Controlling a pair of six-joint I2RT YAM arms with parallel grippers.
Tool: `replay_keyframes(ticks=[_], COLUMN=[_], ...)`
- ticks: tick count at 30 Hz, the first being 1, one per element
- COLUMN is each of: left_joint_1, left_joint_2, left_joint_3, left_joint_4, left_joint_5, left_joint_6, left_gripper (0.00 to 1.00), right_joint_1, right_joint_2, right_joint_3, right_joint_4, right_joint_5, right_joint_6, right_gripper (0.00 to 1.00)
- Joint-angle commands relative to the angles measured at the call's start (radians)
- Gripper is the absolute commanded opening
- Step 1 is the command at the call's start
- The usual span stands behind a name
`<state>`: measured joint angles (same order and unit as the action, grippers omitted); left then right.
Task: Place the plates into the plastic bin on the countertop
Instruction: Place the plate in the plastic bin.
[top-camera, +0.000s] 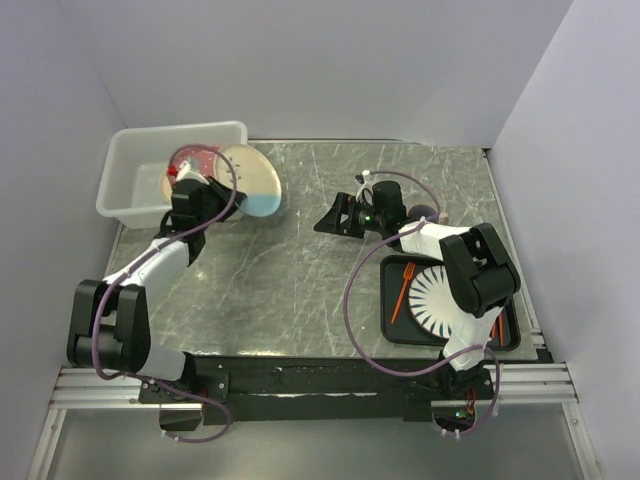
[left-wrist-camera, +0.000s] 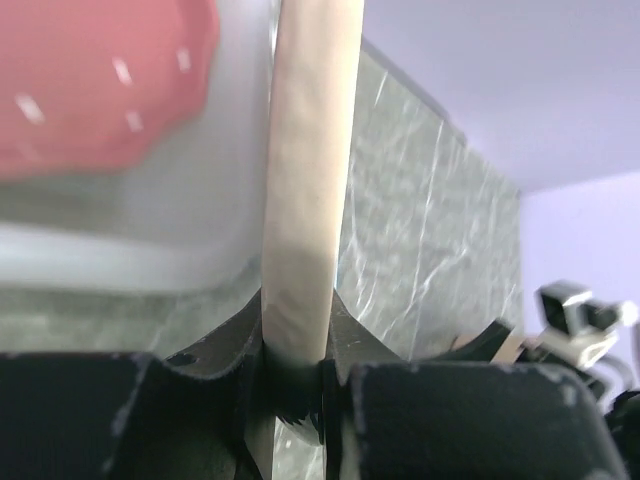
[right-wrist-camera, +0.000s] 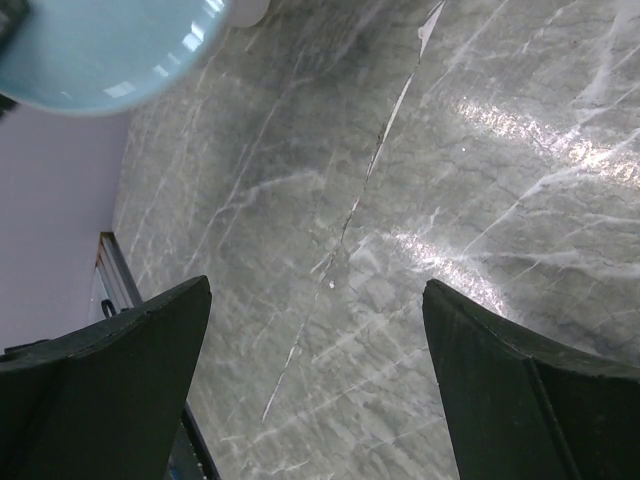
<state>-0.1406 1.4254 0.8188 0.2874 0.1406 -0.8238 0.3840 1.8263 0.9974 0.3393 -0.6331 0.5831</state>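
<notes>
My left gripper (top-camera: 207, 187) is shut on the rim of a tan plate (top-camera: 250, 180), which stands on edge, tilted, over the right end of the plastic bin (top-camera: 125, 175). In the left wrist view the tan plate (left-wrist-camera: 308, 150) runs edge-on up from between the fingers of my left gripper (left-wrist-camera: 297, 312). A pink plate (left-wrist-camera: 95, 80) lies inside the bin (left-wrist-camera: 130, 255), also visible from above as the pink plate (top-camera: 185, 165). My right gripper (top-camera: 332, 220) hangs open over the bare countertop (top-camera: 290, 280), apart from every plate. The right wrist view shows my right gripper (right-wrist-camera: 315, 290) with nothing between its fingers.
A black tray (top-camera: 395, 325) at the right front carries a white plate with dark stripes (top-camera: 440, 300) and an orange fork (top-camera: 402, 288). A dark round object (top-camera: 428, 213) peeks out behind the right arm. A pale blue glossy surface (right-wrist-camera: 100, 50) fills the right wrist view's upper left corner.
</notes>
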Motion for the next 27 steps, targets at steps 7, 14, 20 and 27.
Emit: replay_keyframes(ticks=[7,14,20,27], left_joint_1=[0.138,0.217,0.262,0.286], left_joint_2=[-0.059,-0.033,-0.013,0.035], left_joint_3=[0.169,0.195,0.204,0.197], left_joint_4=[0.121,0.133,0.133,0.159], left_joint_5=[0.119,0.148,0.178,0.166], left_joint_6=[-0.014,-0.028,-0.048,-0.069], left_gripper=[0.01,0.01,0.01,0.01], right_joint_1=[0.012,0.018,0.018,0.024], right_joint_2=[0.007,0.011,0.019,0.024], right_joint_3=[0.006,0.012,0.017,0.021], right_joint_4=[0.024,0.013,0.010,0.001], right_joint_5=[-0.005,0.001,-0.002,0.003], right_joint_6=[-0.002,-0.008,-0.006,-0.011], right_gripper=[0.94,0.94,0.94,0.94])
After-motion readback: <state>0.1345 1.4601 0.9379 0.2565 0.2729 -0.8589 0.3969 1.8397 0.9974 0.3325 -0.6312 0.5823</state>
